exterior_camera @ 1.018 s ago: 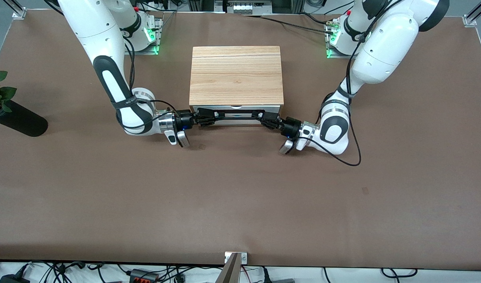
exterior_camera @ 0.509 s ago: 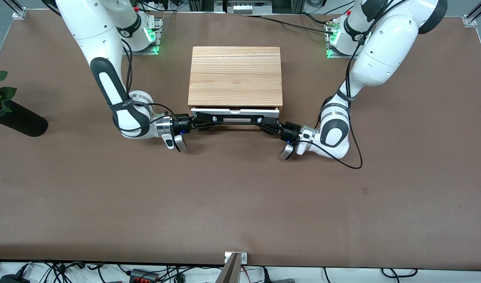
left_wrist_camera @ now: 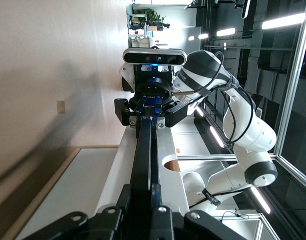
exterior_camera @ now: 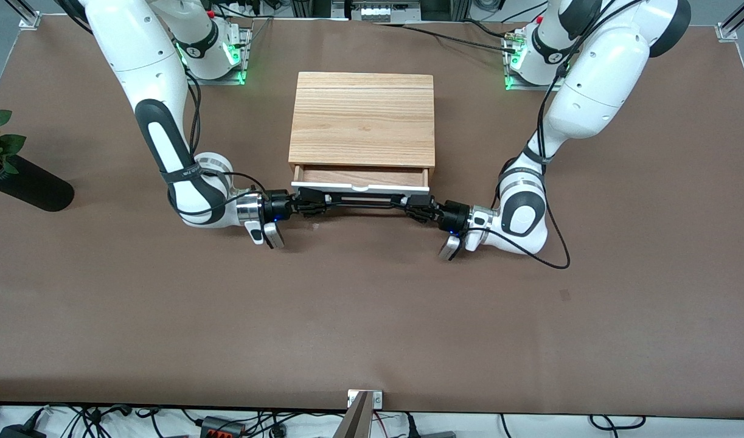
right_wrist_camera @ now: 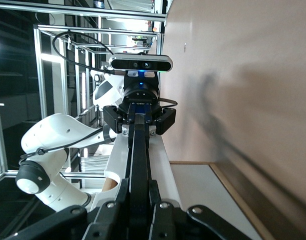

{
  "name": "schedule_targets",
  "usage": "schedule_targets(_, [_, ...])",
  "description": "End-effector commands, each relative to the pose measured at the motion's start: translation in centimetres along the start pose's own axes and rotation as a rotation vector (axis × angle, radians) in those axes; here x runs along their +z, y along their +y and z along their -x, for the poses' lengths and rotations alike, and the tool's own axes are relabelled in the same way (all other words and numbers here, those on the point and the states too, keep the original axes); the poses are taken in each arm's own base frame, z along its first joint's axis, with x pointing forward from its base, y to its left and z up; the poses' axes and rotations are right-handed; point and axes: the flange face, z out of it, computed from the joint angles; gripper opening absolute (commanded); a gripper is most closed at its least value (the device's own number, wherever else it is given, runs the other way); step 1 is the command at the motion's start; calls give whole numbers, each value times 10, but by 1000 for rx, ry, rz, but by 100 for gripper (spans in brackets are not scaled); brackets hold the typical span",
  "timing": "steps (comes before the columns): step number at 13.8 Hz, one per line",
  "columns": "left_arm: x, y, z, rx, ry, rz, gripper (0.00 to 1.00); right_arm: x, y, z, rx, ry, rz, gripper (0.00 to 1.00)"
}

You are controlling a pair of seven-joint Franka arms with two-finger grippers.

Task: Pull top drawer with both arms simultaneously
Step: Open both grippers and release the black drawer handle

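The top drawer (exterior_camera: 359,176) stands partly out of the light-wood cabinet (exterior_camera: 362,118), and its reddish-brown inside shows. Its white front panel (exterior_camera: 361,188) carries the long black bar handle (exterior_camera: 362,202). My right gripper (exterior_camera: 312,204) is shut on the handle's end toward the right arm. My left gripper (exterior_camera: 412,210) is shut on the end toward the left arm. In the left wrist view my left gripper (left_wrist_camera: 144,194) clamps the handle (left_wrist_camera: 144,150), with the right gripper (left_wrist_camera: 148,111) farther along it. In the right wrist view my right gripper (right_wrist_camera: 139,190) clamps the handle (right_wrist_camera: 139,155).
A black vase with a red flower (exterior_camera: 28,182) lies at the right arm's end of the table. A metal bracket (exterior_camera: 364,398) sits at the table edge nearest the front camera. Cables (exterior_camera: 533,246) trail by the left arm's wrist.
The drawer has slid out of the cabinet toward the front camera. Both grippers have moved the same way with the handle, still shut on it.
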Motion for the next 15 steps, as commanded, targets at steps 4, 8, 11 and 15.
schedule_targets(4, [-9,8,-19,38,36,13,18,-8,-7,-36,5,41,105,0])
schedule_targets(8, [-8,9,-20,36,36,15,34,5,-19,-45,4,54,123,0])
schedule_targets(11, [-9,14,-24,52,38,10,100,7,-27,-53,2,56,121,0])
schedule_targets(15, [-22,27,-42,94,57,0,100,9,-30,-70,-7,77,140,2])
